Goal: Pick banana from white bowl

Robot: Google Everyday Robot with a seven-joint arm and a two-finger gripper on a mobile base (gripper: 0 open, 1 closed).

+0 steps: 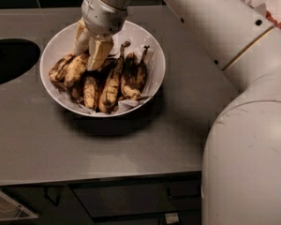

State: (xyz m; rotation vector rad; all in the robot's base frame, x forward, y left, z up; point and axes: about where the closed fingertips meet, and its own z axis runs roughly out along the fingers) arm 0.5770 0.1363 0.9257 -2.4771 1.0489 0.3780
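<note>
Camera view shows the claw [87, 58] lowered into the far left part of the white bowl [157, 55], its two tan fingers [99, 53] parted with a gap between them and nothing clamped. Their tips sit right at the brown-spotted bananas [110, 86], which spread from under the claw to its right and nearer side. Crumpled white paper [151, 78] lines the bowl beneath the fruit. The bowl rests on the grey surface [178, 139]. Left of the claw, a dark round opening [9, 60] is cut into the surface. The white arm [201, 22] slants off to the right.
</note>
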